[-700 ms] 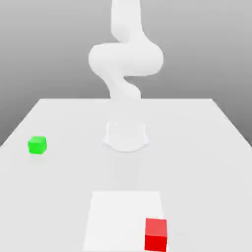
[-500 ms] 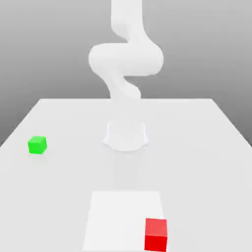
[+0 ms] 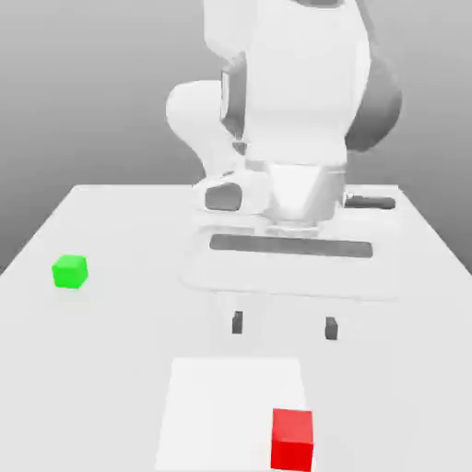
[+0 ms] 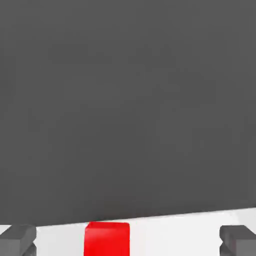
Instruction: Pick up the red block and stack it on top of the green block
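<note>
Since earlier the claw (image 3: pixel 284 324) has swung into view, wide open and empty, above the red block (image 3: pixel 292 440), probably light and rigid; pinch its flat sides.

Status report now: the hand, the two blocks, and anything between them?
Hand open, holding nothing, above the table. Red block on the table, near edge, not gripped. Green block far off at the exterior view's left. Nothing in the way.

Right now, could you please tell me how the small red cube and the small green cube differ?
The small red cube is bright red; the small green cube is bright green. The red one lies near the front on the exterior view's right, the green one farther back on its left. Both are plain, smooth, and rest apart on the white table.
</note>
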{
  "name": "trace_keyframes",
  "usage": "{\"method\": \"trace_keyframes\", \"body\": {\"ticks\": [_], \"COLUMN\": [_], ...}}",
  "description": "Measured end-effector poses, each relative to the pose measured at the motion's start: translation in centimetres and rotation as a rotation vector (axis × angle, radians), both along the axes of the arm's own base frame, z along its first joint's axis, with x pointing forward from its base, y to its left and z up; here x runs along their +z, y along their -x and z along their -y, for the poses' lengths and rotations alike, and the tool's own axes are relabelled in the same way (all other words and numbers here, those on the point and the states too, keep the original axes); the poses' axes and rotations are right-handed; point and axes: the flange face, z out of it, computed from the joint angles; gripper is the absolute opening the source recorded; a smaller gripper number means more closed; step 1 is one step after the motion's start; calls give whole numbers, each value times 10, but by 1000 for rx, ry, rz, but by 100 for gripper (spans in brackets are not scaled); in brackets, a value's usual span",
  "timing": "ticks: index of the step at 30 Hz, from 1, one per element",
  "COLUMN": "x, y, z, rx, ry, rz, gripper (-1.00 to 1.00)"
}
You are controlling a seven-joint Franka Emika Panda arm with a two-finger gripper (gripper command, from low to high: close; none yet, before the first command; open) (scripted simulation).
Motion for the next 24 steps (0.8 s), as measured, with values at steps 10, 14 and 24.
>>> {"method": "trace_keyframes", "body": {"ticks": [10, 14, 24], "x": [-139, -139, -76], "y": [17, 17, 27], "z": [-11, -12, 71], "rx": [-15, -14, -274], "ry": [-25, -25, -3], "rz": [-126, -125, -118], "gripper": [-100, -100, -100]}}
